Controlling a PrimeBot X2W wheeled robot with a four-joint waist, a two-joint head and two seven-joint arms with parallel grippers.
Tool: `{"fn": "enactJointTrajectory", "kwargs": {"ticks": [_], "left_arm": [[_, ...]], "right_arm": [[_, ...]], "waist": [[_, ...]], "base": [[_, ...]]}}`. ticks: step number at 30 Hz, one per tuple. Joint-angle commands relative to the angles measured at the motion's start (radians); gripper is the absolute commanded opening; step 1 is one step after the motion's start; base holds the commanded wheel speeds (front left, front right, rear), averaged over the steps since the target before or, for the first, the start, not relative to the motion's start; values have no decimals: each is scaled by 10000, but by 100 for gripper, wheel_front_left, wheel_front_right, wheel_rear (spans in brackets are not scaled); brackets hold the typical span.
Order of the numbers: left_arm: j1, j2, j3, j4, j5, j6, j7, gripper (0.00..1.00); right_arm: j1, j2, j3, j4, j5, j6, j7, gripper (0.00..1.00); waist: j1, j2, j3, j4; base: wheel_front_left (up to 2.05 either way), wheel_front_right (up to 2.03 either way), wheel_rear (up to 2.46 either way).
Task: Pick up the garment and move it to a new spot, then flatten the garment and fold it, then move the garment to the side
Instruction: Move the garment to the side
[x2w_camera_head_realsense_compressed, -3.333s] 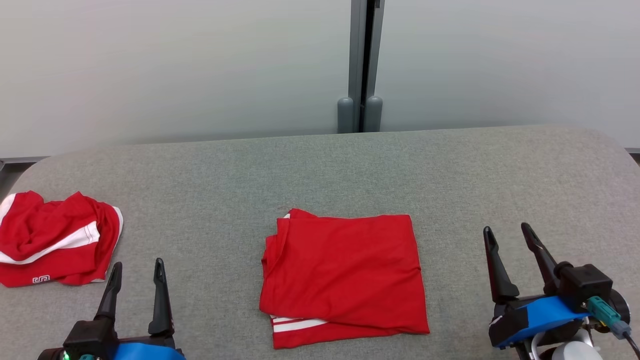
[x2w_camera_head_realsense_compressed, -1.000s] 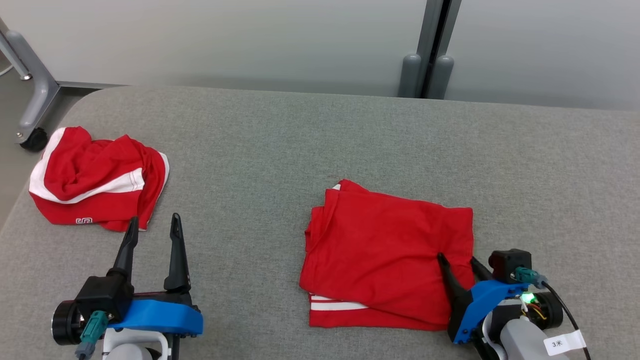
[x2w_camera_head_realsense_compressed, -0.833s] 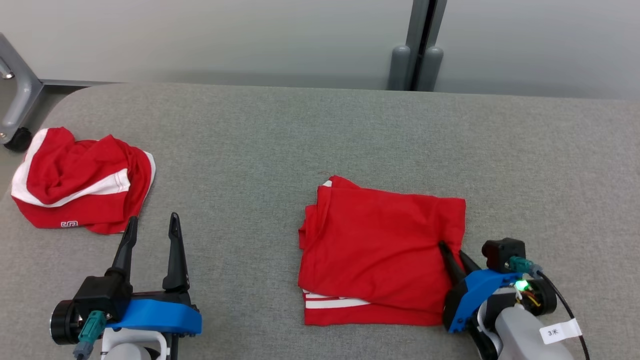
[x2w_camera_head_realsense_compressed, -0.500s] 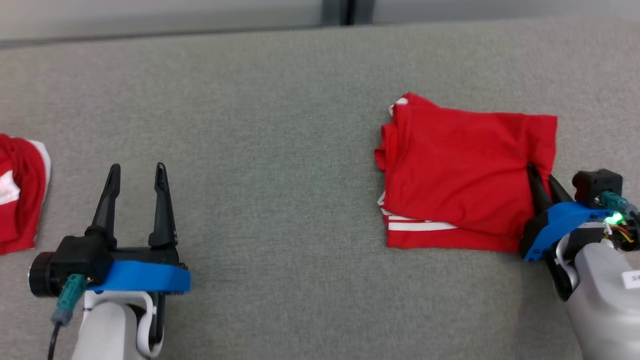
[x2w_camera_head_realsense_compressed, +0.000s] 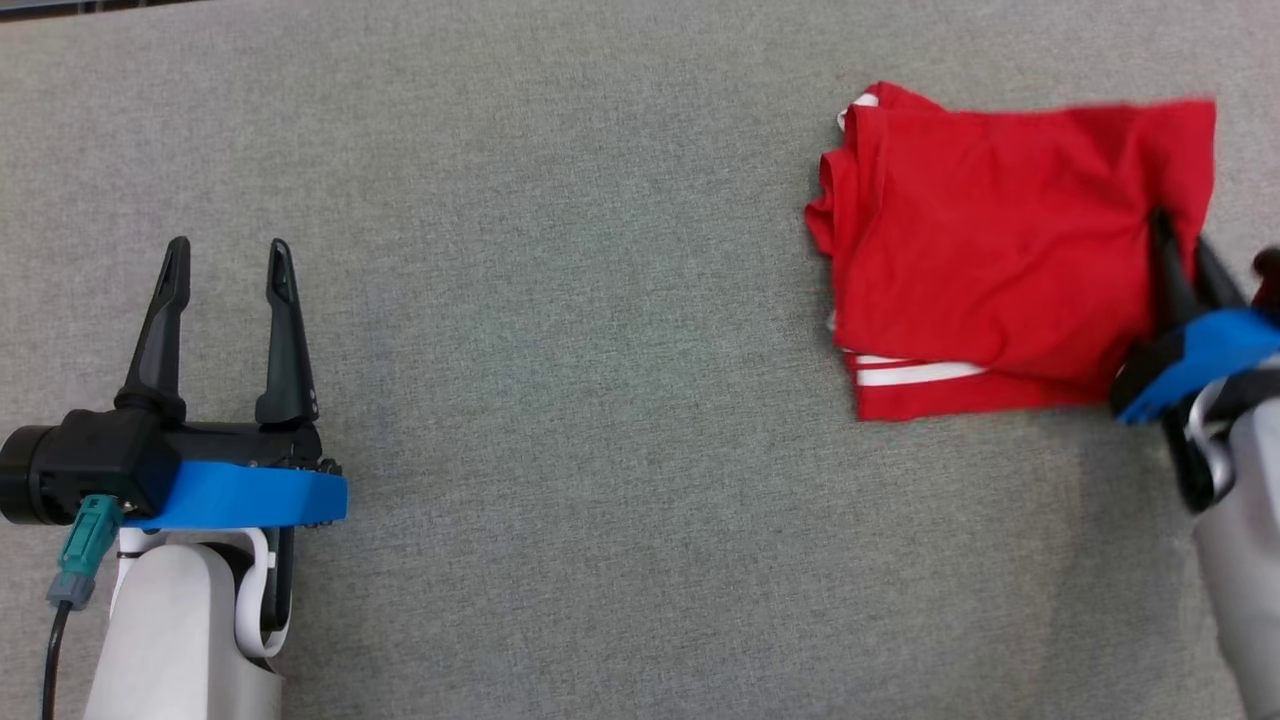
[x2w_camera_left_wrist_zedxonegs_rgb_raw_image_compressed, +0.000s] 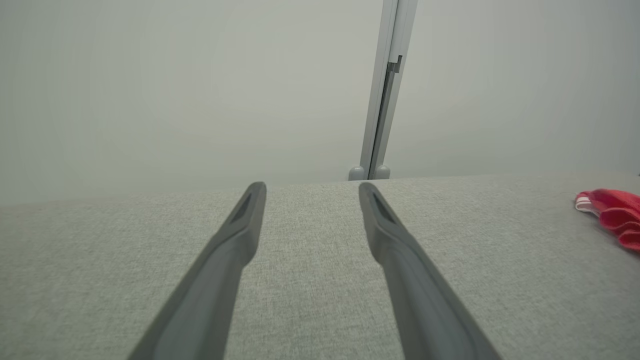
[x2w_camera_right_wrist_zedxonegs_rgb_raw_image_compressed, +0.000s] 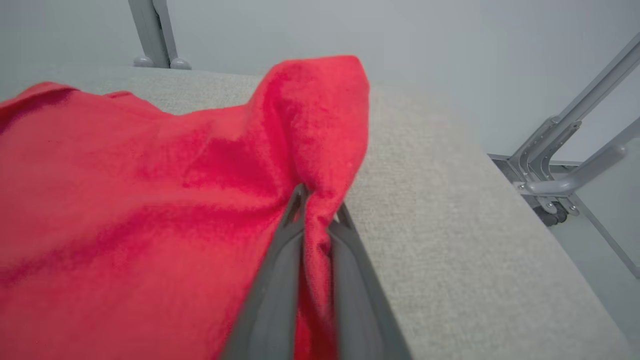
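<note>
Lab-like room: felt-covered table (x2w_camera_head_realsense_compressed: 600, 150), plain partition panels (x2w_camera_left_wrist_zedxonegs_rgb_raw_image_compressed: 150, 75)

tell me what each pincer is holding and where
The right pincer pinches the folded red garment by a bunched fold at its right edge. The left pincer holds nothing.

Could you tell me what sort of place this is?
Likely a robot test lab: a grey fabric-covered table bearing a red garment, pale partition panels behind, a wheeled metal frame beside it.

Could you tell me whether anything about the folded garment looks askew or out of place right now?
Yes, slightly. The right gripper is shut on the garment at its right edge, bunching the cloth there into a raised ridge, and a white-striped lower layer sticks out past the top layer at the near edge. Nothing else stands out.
</note>
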Motion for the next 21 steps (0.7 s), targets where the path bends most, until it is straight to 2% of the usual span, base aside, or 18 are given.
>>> {"fn": "enactJointTrajectory", "kwargs": {"ticks": [1, 3, 6, 9, 13, 17, 21], "left_arm": [[-173, 42, -22, -73, 38, -67, -24, 100], [-215, 51, -64, -147, 43, -71, -24, 100], [-307, 51, -107, -237, 25, -69, -24, 100], [-426, 59, -137, -338, -26, -76, -24, 100], [-541, 45, -117, -392, -82, -80, -26, 100], [-595, 9, -75, -409, -76, -83, -26, 100], [-635, -19, -28, -439, -96, -85, -26, 100]], "right_arm": [[-508, -199, -65, -166, -100, -16, 15, 0], [-833, -294, -146, -231, -12, -15, 218, 0], [-1479, -761, -178, -370, -201, -15, 560, 0], [-2321, -1500, -439, -341, -380, -15, 1047, 0], [-3053, -2091, -736, -176, -675, -13, 1328, 0], [-3509, -2473, -1129, 58, -1215, -13, 1649, 0], [-3815, -2483, -1451, 220, -1642, -13, 1789, 0]], "waist": [[-2, 0, 74, 35], [-2, 0, 211, 110], [-2, 0, 477, 292], [-2, 0, 880, 584], [-2, 0, 1155, 809], [-2, 0, 1268, 919], [-2, 0, 1351, 959]], "base": [[0, 0, 0], [0, 0, 0], [0, 0, 0], [0, 0, 0], [0, 0, 0], [0, 0, 0], [0, 0, 0]]}}
